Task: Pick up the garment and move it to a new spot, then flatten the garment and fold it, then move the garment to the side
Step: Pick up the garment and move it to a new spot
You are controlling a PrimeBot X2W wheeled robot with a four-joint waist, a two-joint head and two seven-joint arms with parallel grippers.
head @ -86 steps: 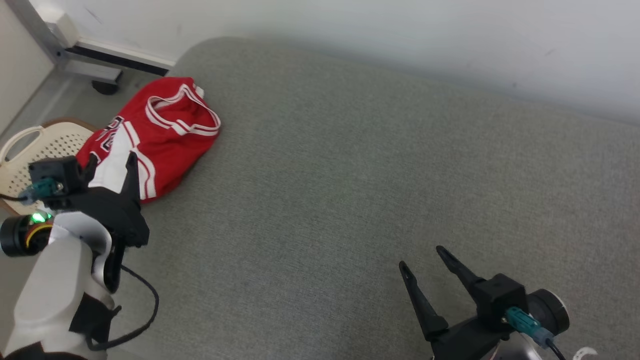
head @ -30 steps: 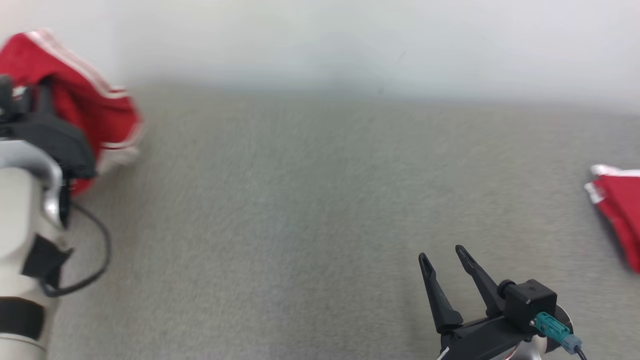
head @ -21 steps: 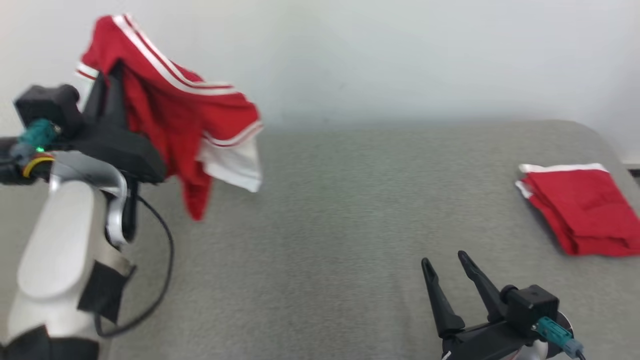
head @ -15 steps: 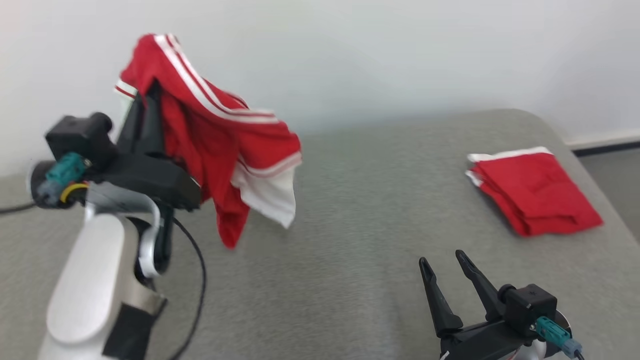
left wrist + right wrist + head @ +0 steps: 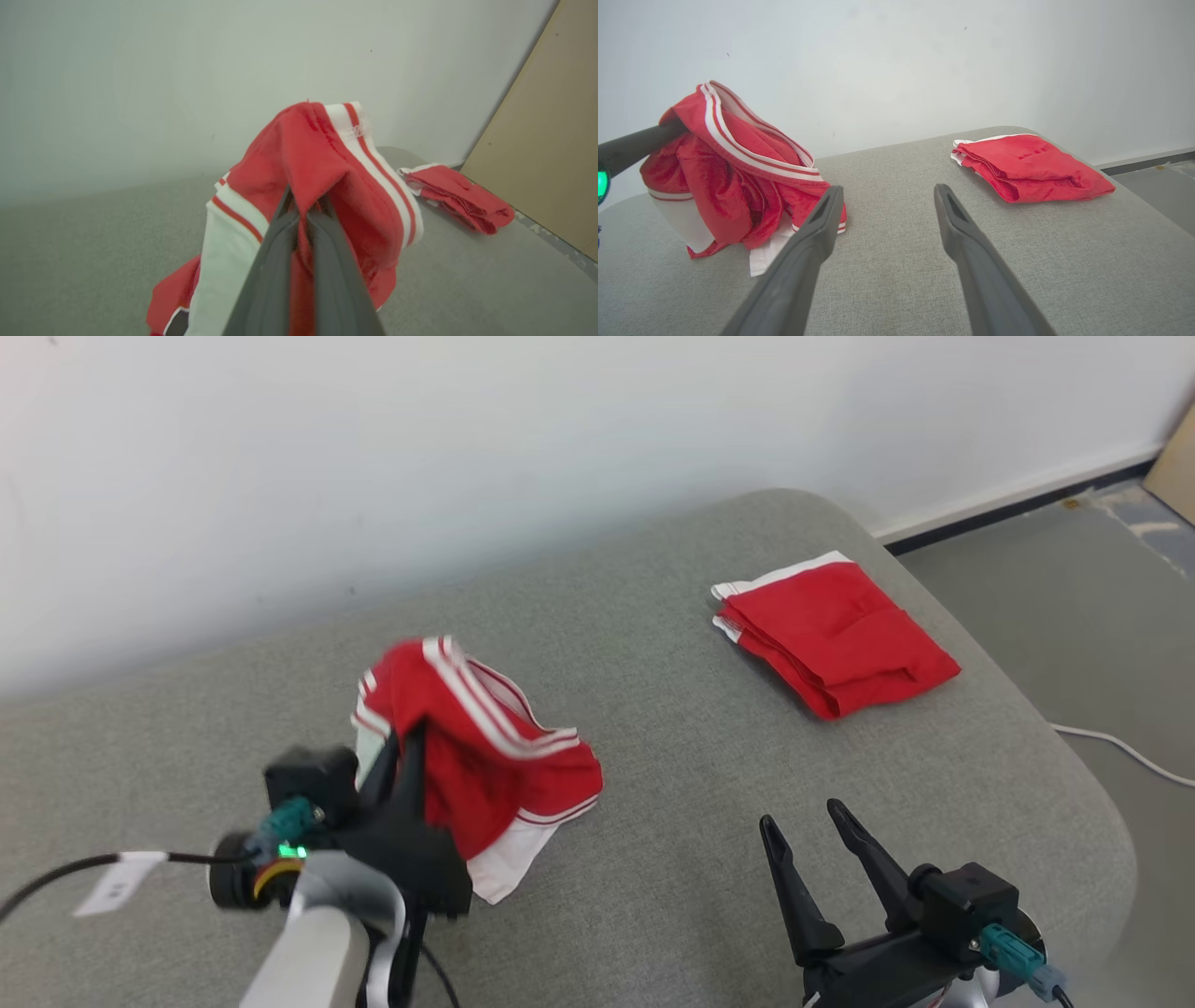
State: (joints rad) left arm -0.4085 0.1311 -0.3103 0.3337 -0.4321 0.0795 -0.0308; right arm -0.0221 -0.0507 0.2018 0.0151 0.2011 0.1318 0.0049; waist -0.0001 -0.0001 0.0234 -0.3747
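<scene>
Clenched tight, the left pincer point(image 5: 303, 212) has its two dark fingers closed together on a bunched fold of the red garment point(image 5: 485, 747). The cloth is draped over the fingertips like a tent and spills down past them on the side toward the other arm. Its white lower edge appears to rest on the grey cushion point(image 5: 709, 775) just ahead of that pincer, so it is half carried and half set down. It is red with white striped bands and a white panel.

By the way it sags and folds on itself, I judge it light, limp and probably a little slick. It has no stiffness to hold a shape, so a pinch in the middle will only keep it crumpled. The striped band looks like the thicker, firmer place to grip. For flattening, two spread points along one edge, one per pincer, should let it hang open.

Ahead and to the left of the right pincer point(image 5: 888, 189) is the draped cloth. That pincer is released, its fingers spread wide with nothing between them, low over the cushion. Farther ahead of it and to its right lies a folded red garment point(image 5: 840, 635), well apart from both pincers near the cushion's far corner. Behind the cushion is a pale wall point(image 5: 467, 448).
</scene>
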